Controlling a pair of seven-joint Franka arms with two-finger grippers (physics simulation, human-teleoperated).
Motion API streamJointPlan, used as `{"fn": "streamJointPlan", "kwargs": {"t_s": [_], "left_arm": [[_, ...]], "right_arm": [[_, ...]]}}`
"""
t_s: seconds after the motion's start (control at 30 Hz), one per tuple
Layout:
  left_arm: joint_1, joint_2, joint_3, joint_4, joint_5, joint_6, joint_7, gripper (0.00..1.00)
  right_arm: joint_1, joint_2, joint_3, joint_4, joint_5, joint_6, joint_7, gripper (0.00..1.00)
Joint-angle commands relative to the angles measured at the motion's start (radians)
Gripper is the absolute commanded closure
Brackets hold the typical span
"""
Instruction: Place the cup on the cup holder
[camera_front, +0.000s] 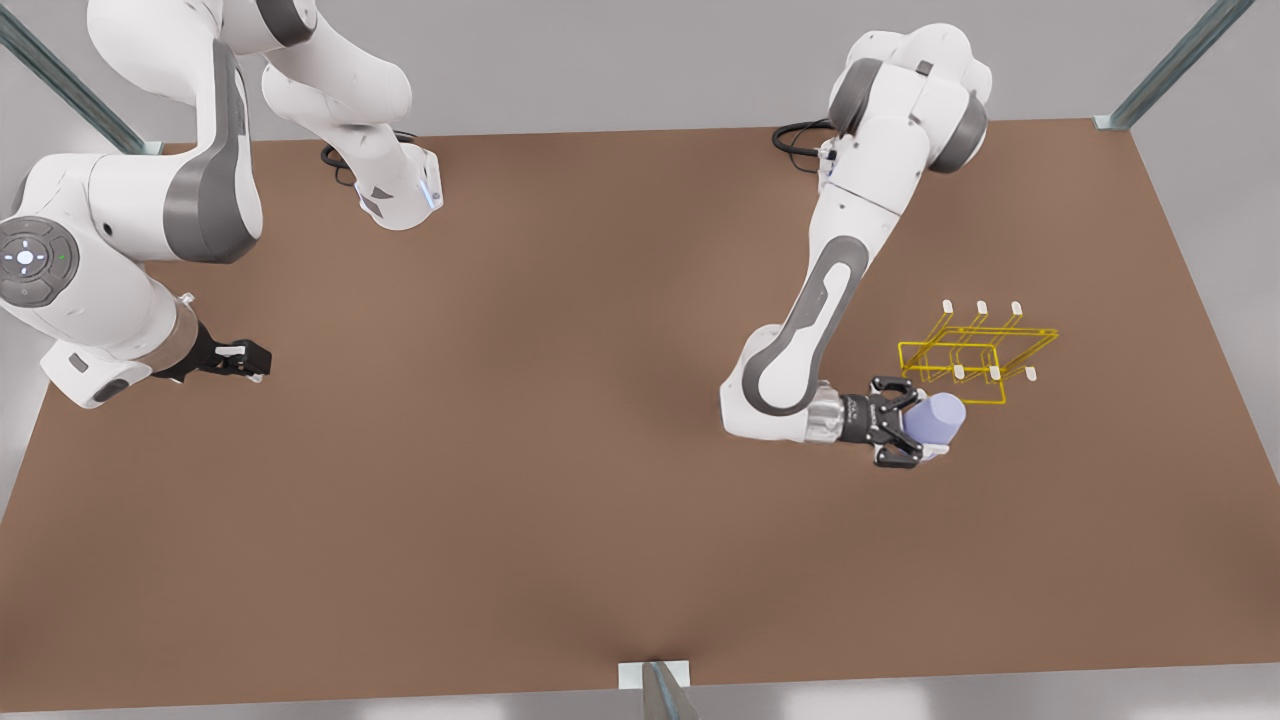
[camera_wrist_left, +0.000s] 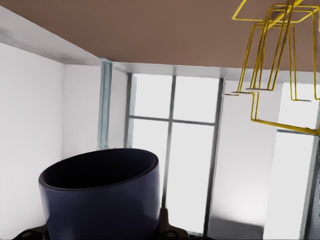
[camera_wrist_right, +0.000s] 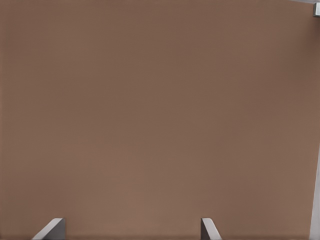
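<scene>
I have the brown counter (camera_front: 560, 450) spread across most of the front view, with both arms reaching over it from the far edge.

The arm on the front view's right is the left arm, since its wrist camera looks straight over the cup. It is folded down low, and the left end effector (camera_front: 925, 422) lies roughly level, pointing toward the front view's right. Its fingers (camera_front: 897, 389) are clamped on either side of the cup (camera_front: 938, 418), which is turned upside down with its mouth facing the counter. In the left wrist view the cup (camera_wrist_left: 102, 200) sits close to the lens, its dark open rim toward the counter.

The arm on the front view's left is the right arm, waiting near the counter's edge. The right end effector (camera_front: 245, 358) hangs there with nothing in it; in the right wrist view its two fingertips (camera_wrist_right: 51, 229) stand well apart.

The cup holder (camera_front: 975, 352) stands on the counter just beyond the cup, near it; I cannot tell if they touch. In the left wrist view the cup holder (camera_wrist_left: 275, 65) shows as yellow wire, apart from the cup.
</scene>
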Motion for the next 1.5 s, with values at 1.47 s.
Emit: {"fn": "streamJointPlan", "kwargs": {"t_s": [1.47], "left_arm": [[0.123,-0.052,0.032,-0.252,-0.161,-0.037,-0.107,0.22]], "right_arm": [[0.000,0.000,0.001,0.000,0.000,0.000,0.000,0.00]]}}
